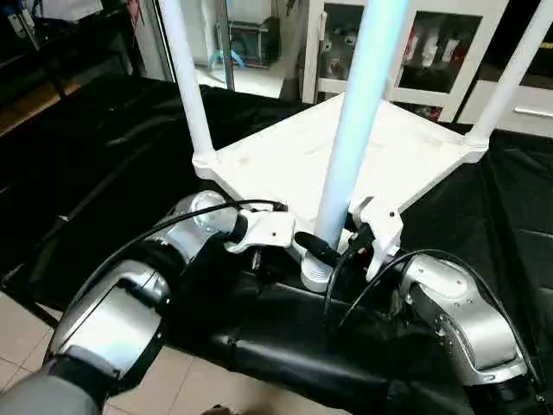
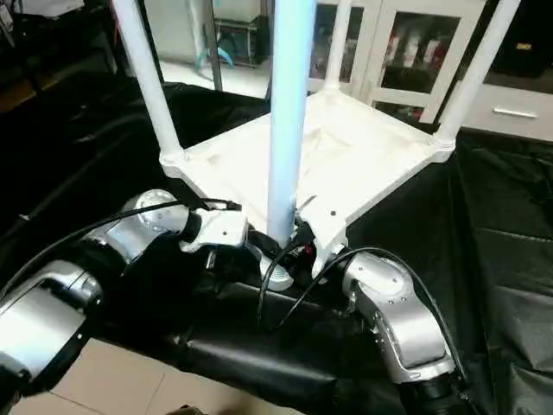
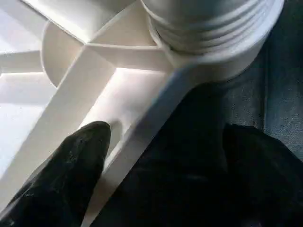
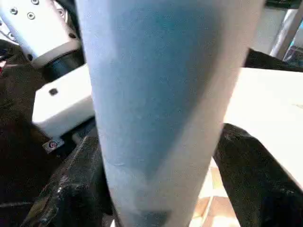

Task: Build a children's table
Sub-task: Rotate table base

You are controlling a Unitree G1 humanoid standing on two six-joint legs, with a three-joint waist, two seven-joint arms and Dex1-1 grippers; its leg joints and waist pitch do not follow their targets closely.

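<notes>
right now my right gripper (image 1: 339, 246) is clasping the nearest leg (image 1: 359, 121) of the children's table, its black fingers (image 4: 71, 189) pressing against both sides of the tube low down, just above the threaded corner socket (image 1: 316, 275). that leg is standing upright straight in front of me, rising out of the top of the head views. the white top (image 1: 346, 156) is lying upside down on the black cloth (image 1: 95, 173) beyond my hands, with its near corner between my two wrists. the far left leg (image 1: 186, 73) and far right leg (image 1: 510, 73) are standing in their own corners, well apart from my grippers, and a fourth leg (image 2: 339, 43) is showing at the back corner.

my left gripper (image 1: 259, 255) is sitting just beside the same socket, on the other side from my right one, jaws spread wide and grasping nothing. one of its fingertips (image 3: 90, 142) is reaching in against a rib of the top's underside (image 3: 71, 90), close under the socket's threads (image 3: 213, 28).
</notes>
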